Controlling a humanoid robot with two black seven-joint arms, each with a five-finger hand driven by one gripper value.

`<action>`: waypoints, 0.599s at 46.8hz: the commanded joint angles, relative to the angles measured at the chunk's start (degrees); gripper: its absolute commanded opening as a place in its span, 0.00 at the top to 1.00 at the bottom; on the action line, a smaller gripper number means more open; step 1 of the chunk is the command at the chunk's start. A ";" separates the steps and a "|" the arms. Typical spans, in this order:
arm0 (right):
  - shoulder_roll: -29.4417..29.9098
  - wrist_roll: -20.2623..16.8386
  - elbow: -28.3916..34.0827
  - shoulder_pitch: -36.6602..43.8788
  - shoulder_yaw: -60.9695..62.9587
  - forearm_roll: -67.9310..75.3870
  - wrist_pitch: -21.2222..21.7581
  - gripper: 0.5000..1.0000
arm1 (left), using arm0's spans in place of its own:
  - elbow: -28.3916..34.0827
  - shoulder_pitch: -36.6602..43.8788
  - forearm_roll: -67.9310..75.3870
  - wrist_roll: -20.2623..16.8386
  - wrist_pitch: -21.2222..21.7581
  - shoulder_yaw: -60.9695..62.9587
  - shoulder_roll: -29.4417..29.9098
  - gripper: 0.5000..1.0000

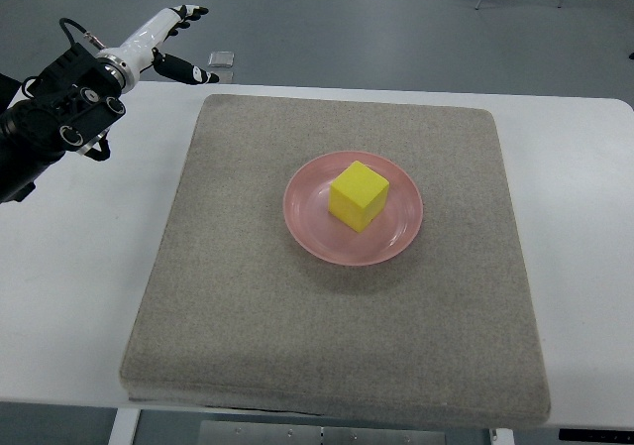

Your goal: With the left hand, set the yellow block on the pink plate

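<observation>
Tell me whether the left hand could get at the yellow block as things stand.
Probably yes. The yellow block sits exposed on the pink plate, nothing over or beside it. The left hand is open, off past the mat's far left corner.

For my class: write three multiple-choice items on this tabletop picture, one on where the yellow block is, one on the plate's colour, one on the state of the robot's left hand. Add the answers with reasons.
1. Where is the yellow block?
A. On the plate
B. On the bare mat
C. In the hand

2. What colour is the plate?
A. Blue
B. Pink
C. White

3. What is the left hand doing?
A. Gripping the block
B. Pressing on the plate
C. Open, holding nothing

Answers:
1 A, the block sits inside the plate's rim, on the grey mat.
2 B, the rim is plainly pink.
3 C, its fingers are spread just past the mat's far left corner, away from the plate.
</observation>
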 commanded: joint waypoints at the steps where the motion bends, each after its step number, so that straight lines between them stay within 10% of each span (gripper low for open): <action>1: 0.00 -0.07 0.00 -0.01 -0.01 0.00 0.00 0.15 | 2.69 0.67 -8.77 0.02 -0.47 -0.22 -1.21 0.11; 28: 0.00 0.01 0.00 -0.01 -0.01 0.00 0.00 0.15 | 3.49 6.12 -31.55 -0.06 -10.22 -21.66 -3.23 0.10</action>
